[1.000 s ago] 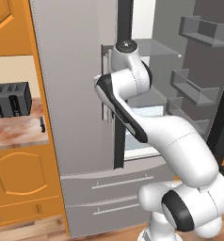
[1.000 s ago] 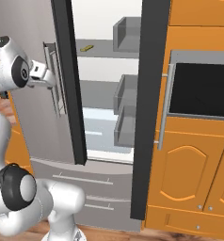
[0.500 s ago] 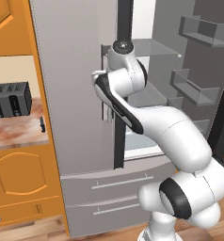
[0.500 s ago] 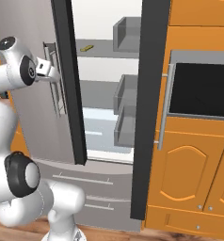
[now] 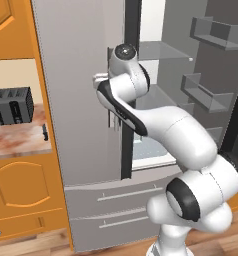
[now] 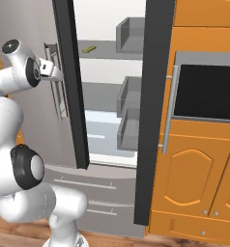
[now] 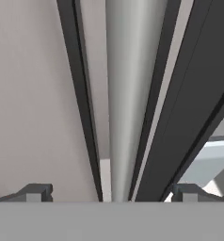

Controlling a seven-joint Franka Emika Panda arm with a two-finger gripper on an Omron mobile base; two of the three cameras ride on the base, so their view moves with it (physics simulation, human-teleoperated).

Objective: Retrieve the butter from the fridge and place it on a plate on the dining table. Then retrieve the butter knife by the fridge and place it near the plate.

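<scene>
The grey steel fridge [image 5: 86,100] stands with its left door closed and its right door [image 5: 218,75] swung open. My gripper [image 7: 111,192] is open at the left door's vertical bar handle [image 7: 128,94], which runs between the two spread fingertips [image 7: 36,192]. From the right base view the gripper [image 6: 55,75] sits against that handle [image 6: 59,96]. The butter [image 6: 89,49], a tiny pale yellow block, lies on the upper shelf inside. A small dark sliver, probably the butter knife [image 5: 44,131], rests on the counter beside the fridge. The plate and dining table are out of view.
A black toaster [image 5: 10,106] stands on the narrow marbled counter [image 5: 16,140] left of the fridge. Orange cabinets with a black wall oven [image 6: 208,94] flank the right side. The open door's bins [image 6: 129,103] jut out, and two drawers [image 5: 116,205] lie below.
The hand has closed in on the left door's handle, and the arm's elbow has swung up and inward. The fridge doors and the butter stay as they were.
</scene>
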